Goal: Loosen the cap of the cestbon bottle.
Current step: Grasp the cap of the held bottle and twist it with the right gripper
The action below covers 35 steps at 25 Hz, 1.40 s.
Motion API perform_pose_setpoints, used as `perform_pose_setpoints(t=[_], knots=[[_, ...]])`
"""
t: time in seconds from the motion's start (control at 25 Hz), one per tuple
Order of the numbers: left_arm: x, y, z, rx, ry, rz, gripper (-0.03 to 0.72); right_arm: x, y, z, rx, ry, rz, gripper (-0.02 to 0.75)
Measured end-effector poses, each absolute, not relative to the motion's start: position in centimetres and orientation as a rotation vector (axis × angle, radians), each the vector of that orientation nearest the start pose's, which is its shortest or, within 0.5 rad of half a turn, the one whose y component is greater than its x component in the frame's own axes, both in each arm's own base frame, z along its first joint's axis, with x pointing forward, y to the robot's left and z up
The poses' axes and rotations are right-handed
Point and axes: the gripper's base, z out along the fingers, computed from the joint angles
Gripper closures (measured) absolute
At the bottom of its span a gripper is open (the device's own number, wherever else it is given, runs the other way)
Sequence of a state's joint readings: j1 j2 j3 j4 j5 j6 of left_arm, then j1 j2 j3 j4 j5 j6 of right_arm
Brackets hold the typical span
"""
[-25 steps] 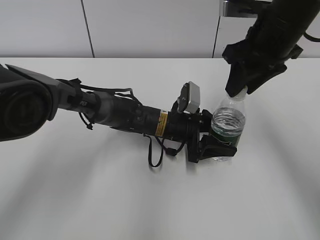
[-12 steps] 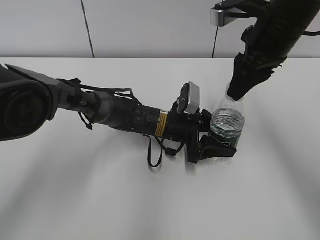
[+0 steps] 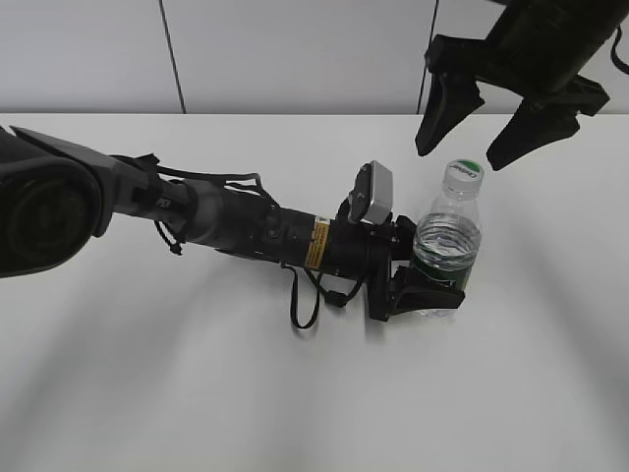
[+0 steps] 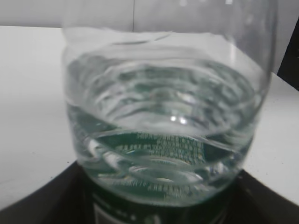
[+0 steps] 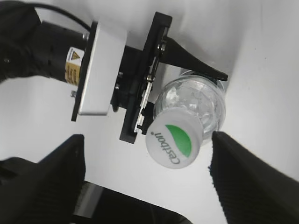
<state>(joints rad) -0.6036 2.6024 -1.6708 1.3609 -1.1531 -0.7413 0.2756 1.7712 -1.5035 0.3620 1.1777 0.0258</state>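
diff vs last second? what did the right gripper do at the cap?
The right gripper let go of the cap and lifted straight up; its jaws now stand wide open above it, clear of the cap, which is back in view on the cestbon bottle. Unchanged: the left gripper clamps the bottle's lower body, and the bottle stands upright at the same spot on the table.

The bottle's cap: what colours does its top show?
White cap with a green leaf-shaped mark; clearest in the right wrist view.

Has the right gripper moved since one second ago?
Yes. The right gripper has let go of the cap, opened and risen above the bottle, which stands where it was.
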Motion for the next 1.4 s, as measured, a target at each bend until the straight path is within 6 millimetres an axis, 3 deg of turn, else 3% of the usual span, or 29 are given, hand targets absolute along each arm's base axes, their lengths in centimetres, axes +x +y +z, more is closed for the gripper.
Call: perform_pose_setpoints(t=[0.12, 0.36, 0.44, 0.56, 0.72, 0.84, 1.12, 1.28, 1.4], knots=[[35.1, -34.1, 4.6, 1.467, 1.260, -1.248, 0.169, 34.7, 12.9, 27.9, -0.125, 2.946, 0.563, 0.136], [35.1, -34.1, 4.6, 1.467, 1.259, -1.248, 0.169, 35.2, 12.8, 26.5, -0.119, 2.993, 0.523, 0.183], [35.1, -34.1, 4.6, 1.467, 1.259, -1.248, 0.169, 35.1, 12.6, 26.4, -0.138, 3.004, 0.481, 0.253], [35.1, -34.1, 4.6, 1.465, 1.261, -1.247, 0.169, 35.0, 12.4, 26.3, -0.152, 3.016, 0.446, 0.423], [35.2, -34.1, 4.6, 1.465, 1.262, -1.245, 0.169, 35.0, 12.4, 26.3, -0.222, 3.009, 0.436, 0.436], [35.2, -34.1, 4.6, 1.465, 1.262, -1.245, 0.169, 35.0, 12.4, 26.3, -0.462, 2.959, 0.421, 0.436], [35.1, -34.1, 4.6, 1.470, 1.256, -1.243, 0.169, 35.0, 12.5, 26.4, -1.422, 2.547, 0.344, 0.436], [35.1, -34.1, 4.6, 1.470, 1.255, -1.242, 0.169, 35.0, 12.6, 26.5, -1.537, 2.459, 0.336, 0.433], [35.1, -34.1, 4.6, 1.467, 1.259, -1.245, 0.169, 35.0, 12.7, 26.5, -1.463, 2.499, 0.361, 0.309]])
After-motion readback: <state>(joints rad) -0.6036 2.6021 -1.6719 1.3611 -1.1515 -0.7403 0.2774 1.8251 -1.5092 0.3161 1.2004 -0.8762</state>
